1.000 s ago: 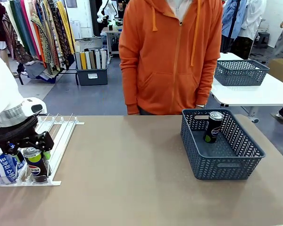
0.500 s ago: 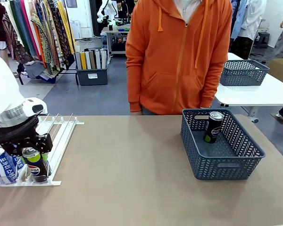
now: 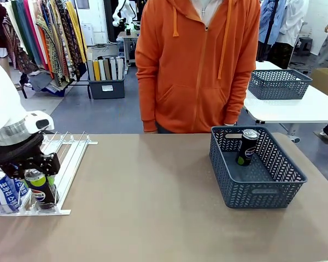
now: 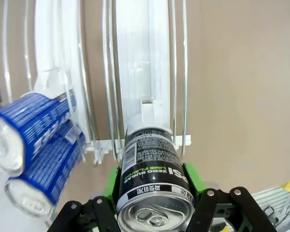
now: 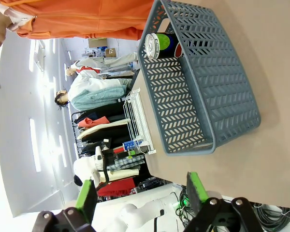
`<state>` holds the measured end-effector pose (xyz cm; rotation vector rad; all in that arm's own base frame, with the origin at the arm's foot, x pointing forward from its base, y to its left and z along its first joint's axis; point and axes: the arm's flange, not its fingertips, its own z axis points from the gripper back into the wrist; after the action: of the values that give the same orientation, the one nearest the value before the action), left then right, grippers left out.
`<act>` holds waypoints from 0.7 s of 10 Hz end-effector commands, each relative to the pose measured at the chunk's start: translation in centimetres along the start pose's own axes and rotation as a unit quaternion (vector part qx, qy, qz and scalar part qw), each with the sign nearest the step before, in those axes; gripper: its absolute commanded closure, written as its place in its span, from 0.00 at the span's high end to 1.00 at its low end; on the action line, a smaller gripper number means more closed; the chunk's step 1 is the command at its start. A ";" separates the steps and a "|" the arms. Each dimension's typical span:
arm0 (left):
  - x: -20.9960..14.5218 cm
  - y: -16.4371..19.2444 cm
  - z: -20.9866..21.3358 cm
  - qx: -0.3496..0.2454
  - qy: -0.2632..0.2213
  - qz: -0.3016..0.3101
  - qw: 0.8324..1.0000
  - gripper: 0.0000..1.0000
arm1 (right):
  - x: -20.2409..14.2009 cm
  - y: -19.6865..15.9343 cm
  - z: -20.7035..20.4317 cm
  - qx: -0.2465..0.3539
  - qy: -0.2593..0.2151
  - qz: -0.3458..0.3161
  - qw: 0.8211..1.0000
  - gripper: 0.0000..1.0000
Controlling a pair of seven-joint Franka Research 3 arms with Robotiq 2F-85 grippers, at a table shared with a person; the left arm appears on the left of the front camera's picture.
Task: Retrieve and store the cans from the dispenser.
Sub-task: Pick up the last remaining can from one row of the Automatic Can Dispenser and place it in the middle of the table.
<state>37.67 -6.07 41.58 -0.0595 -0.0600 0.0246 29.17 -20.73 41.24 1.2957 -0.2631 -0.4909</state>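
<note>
Cans (image 3: 5,192) queue at the stopper end of the dispenser (image 3: 71,155), lower left of the front view, where we can reach them. Our left gripper (image 3: 39,188) is clenched on the black can (image 4: 152,174) by its sides, ready, we judge, to lift it. Our right gripper (image 5: 140,193) hangs released, facing the basket (image 3: 262,191), which holds a stored can (image 3: 247,147).

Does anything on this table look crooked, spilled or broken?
No: the black can in the grey basket stands upright near its far wall. Nothing looks spilled or dented.
</note>
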 end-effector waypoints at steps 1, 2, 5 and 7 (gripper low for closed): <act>-2.1 0.4 7.6 0.006 -0.051 0.002 0.999 0.00 | 0.0 0.4 0.4 -0.001 0.004 -0.002 1.000 1.00; -3.5 0.3 10.9 -0.006 -0.066 -0.005 0.998 0.00 | 0.0 0.4 0.4 -0.001 0.004 -0.002 1.000 1.00; -7.4 0.4 17.7 -0.033 -0.086 0.002 0.996 0.00 | 0.0 0.4 0.4 -0.001 0.004 -0.002 1.000 1.00; -5.5 0.0 14.4 -0.011 -0.071 -0.007 0.997 0.00 | 0.0 0.4 0.4 -0.001 0.004 -0.002 1.000 1.00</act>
<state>29.77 -5.21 57.17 -0.0859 -0.2025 0.0144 29.18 -20.71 41.23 1.2955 -0.2627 -0.4907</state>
